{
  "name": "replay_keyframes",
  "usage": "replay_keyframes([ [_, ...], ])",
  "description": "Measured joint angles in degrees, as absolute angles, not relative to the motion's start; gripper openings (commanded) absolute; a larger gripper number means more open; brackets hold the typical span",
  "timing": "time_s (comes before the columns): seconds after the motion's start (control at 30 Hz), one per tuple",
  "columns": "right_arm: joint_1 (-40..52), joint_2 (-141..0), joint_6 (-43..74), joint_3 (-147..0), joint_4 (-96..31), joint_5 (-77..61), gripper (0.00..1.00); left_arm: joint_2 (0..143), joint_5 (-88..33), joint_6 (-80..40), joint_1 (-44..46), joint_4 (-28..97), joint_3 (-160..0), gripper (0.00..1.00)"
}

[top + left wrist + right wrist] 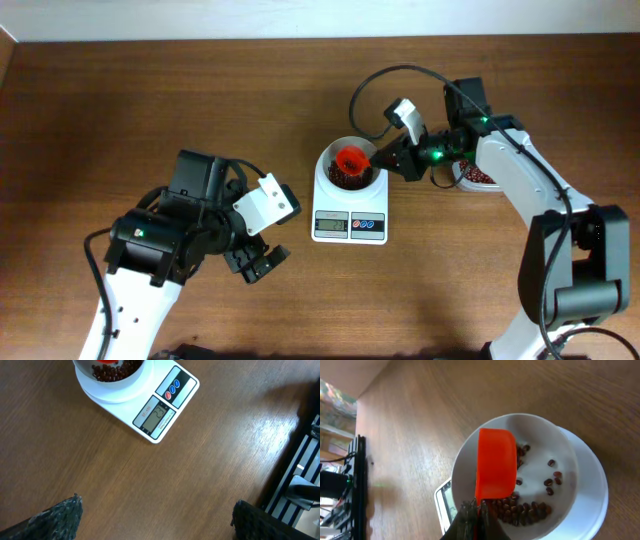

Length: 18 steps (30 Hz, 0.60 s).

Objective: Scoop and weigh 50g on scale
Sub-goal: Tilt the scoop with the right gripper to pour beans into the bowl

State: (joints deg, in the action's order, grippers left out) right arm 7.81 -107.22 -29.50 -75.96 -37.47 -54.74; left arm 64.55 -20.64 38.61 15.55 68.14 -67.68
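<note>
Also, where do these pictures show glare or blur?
Left wrist: glare on the table at right, left fingers blurred, scale sharp. Right wrist: scoop sharp, right fingers soft near the lens. Overhead: even light, all in focus.

There is one scale (349,210) on the table (150,90). It has one bowl (570,455), one screen (159,415) and three buttons (172,389). There is one scoop (495,465), one tub (478,180) near the right edge, and two arms (150,250). The beans (520,510) are too many to count.
</note>
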Motion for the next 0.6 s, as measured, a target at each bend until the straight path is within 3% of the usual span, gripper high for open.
replay_keyframes([
  [0.6,7.81,-104.31,-37.19,-76.03,-38.20,-52.95,0.04,64.55,-20.64,38.61,15.55,68.16,-67.64,0.99],
])
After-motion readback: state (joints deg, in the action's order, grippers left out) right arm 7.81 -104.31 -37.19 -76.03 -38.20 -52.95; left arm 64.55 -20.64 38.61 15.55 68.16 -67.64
